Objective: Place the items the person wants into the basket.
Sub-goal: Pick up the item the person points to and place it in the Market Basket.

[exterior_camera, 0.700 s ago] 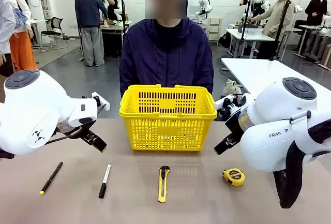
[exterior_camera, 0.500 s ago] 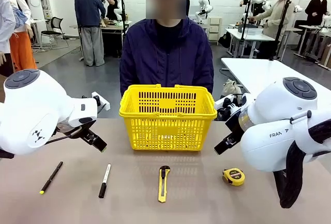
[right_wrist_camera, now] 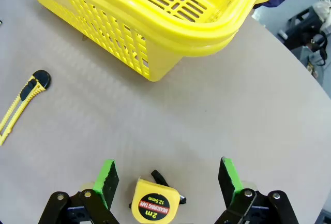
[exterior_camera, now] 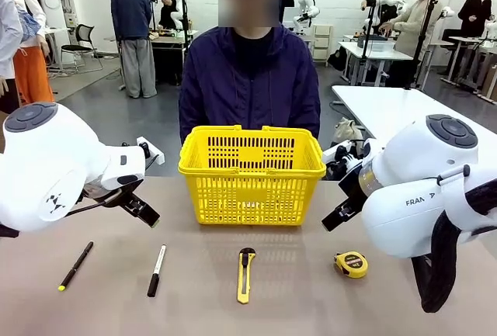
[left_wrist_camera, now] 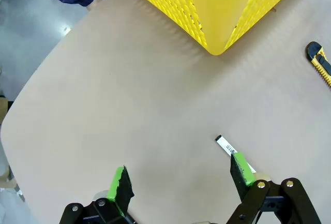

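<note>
The basket (exterior_camera: 251, 188) is seen in yellow with slotted sides, the tape measure (right_wrist_camera: 153, 203) in yellow and black, the pads (right_wrist_camera: 107, 175) in green.

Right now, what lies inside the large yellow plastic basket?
Inside the large yellow plastic basket I see its slotted far wall and no items; the near wall hides its floor.

Tan table (exterior_camera: 303, 301): basket (exterior_camera: 251, 177) at the back, then pen (exterior_camera: 75, 266), marker (exterior_camera: 157, 271), knife (exterior_camera: 246, 275), tape measure (exterior_camera: 351, 264) in a row up front
</note>
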### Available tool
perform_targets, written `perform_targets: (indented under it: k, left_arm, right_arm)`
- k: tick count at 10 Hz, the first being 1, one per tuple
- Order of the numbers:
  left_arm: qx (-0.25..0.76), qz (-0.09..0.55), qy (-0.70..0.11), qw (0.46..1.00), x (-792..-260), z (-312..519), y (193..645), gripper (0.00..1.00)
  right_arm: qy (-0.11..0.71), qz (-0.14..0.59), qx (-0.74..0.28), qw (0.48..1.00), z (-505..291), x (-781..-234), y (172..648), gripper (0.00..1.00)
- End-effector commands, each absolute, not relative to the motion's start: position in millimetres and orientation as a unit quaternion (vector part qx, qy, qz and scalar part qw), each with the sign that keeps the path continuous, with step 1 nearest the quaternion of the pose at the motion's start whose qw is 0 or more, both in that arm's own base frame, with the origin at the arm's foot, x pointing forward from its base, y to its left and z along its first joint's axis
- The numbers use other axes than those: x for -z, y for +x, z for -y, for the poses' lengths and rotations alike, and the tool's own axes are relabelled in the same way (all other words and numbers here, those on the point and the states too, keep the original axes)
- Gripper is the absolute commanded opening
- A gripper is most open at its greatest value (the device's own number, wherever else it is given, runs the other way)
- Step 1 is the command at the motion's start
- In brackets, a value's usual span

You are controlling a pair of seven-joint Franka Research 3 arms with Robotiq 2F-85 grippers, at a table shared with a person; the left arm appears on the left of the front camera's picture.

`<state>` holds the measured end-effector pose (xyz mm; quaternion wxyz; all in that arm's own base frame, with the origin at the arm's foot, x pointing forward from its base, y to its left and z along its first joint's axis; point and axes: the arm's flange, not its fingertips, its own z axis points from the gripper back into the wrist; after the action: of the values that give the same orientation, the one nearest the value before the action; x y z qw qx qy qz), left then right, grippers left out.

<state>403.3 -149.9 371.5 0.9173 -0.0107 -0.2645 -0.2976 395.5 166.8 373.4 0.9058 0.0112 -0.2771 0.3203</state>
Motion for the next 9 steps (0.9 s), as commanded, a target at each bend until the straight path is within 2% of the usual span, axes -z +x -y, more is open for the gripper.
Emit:
perform_targets:
  k: [1, 8, 9]
  left_arm:
    - [0.298, 0.265, -0.011, 0.917, -371, 150, 403, 1.00]
    - [0.298, 0.264, -0.011, 0.917, -371, 150, 403, 1.00]
    - [0.304, 0.261, 0.015, 0.916, -390, 151, 371, 1.00]
  right_arm:
    - [0.011, 0.277, -0.321, 0.906, -167, -373, 395, 1.00]
    - [0.011, 0.277, -0.321, 0.906, -167, -373, 395, 1.00]
    - [0.011, 0.277, -0.320, 0.906, -167, -373, 395, 1.00]
